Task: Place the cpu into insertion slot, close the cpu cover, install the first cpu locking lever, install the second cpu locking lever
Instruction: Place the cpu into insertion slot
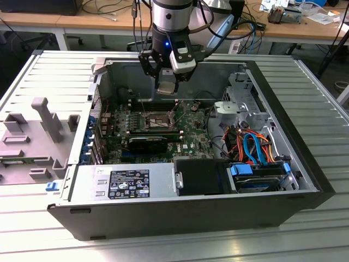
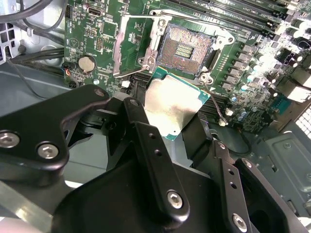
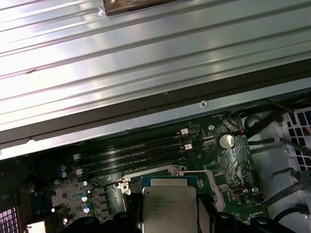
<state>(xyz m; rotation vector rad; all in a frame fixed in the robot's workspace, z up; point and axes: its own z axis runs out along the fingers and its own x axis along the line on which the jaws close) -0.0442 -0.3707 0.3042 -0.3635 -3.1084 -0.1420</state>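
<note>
Second wrist view, pincer (image 2: pixel 169 127) holds one cpu (image 2: pixel 174 99)

Exterior view: arm (image 1: pixel 172 16) is cut off at the 12 o'clock edge, grey fixture (image 1: pixel 32 136) at the 9 o'clock edge. Gripper (image 1: pixel 166 90) hangs at 12 o'clock of the insertion slot (image 1: pixel 158 119); its load is a cpu. Second wrist view: fingers (image 2: pixel 138 119) clamp and cover two cpu (image 2: pixel 170 99) edges. First wrist view: cpu (image 3: pixel 167 208) is cut by the frame edge.
</note>
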